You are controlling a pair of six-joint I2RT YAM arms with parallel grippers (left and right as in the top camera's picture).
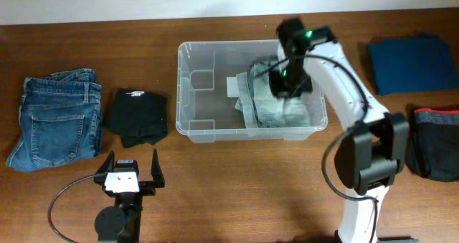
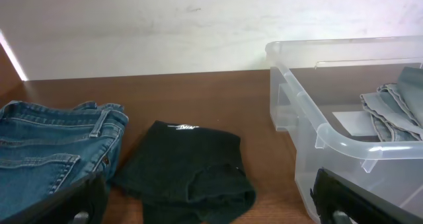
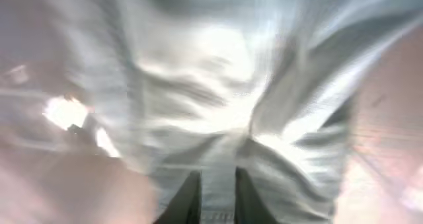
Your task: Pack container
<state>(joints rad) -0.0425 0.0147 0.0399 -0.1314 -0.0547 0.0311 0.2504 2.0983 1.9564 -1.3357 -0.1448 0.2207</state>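
The right gripper [image 1: 284, 79] is down inside the container [image 1: 215, 132], over its right half. In the blurred right wrist view its two dark fingers [image 3: 188, 199] stand close together with pale cloth showing in the narrow gap between them; I cannot tell whether they are pinching it. That cloth is a pair of pale, washed-out jeans [image 1: 276, 110], lying crumpled on the container's floor against the right wall. Beside them, on the base, a white label [image 1: 233, 85] shows through the clear plastic. The left half of the container is bare.

The container sits in the middle of the worktop [image 1: 251, 193], nearer the far edge.

The left gripper [image 1: 130, 168] is held well above the worktop by the near edge, left of centre, its jaws spread wide with nothing between them, facing the far edge.

Left of the container lies a folded black garment [image 1: 138, 116], and further towards the left edge a folded pair of blue jeans [image 1: 57, 117]. Near the far right corner is a folded dark blue cloth [image 1: 412, 62]; by the right edge lies a dark garment with a red trim [image 1: 437, 150].
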